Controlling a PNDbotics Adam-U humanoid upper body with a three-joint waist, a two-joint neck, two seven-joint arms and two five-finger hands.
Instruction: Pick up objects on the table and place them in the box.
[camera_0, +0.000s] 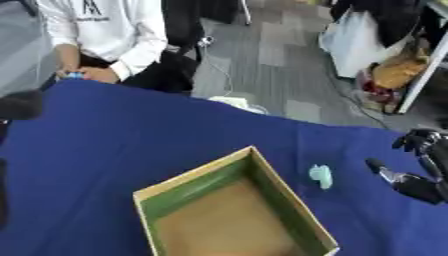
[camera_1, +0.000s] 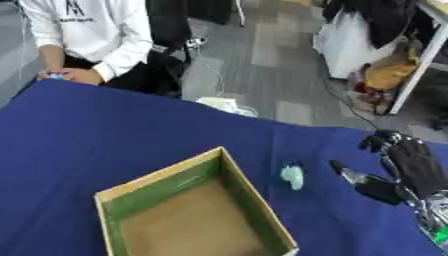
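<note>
At the far left edge of the left eye view a blurred black shape, part of the robot (camera_0: 17, 105), hangs over the desk (camera_0: 131, 145), which is covered in a deep blue cloth; whether it is the left hand cannot be told, and no fingers show there.

In the near middle stands an open cardboard box (camera_0: 284, 200), square, its inner walls green and its floor bare brown. It sits turned at an angle, one corner pointing to the far side.

Just right of the box, apart from its right wall, a small pale mint-green object (camera_1: 292, 177) lies on the cloth; its shape is too blurred to name.

Further right, near the desk's right edge, the robot's black right hand (camera_1: 411, 167) hovers with its palm turned toward the small object. Its thumb (camera_1: 350, 175) reaches out to the left, toward the object but short of it, while the fingers (camera_1: 381, 140) curve loosely at the far side. The hand is partly closed and holds nothing.
</note>
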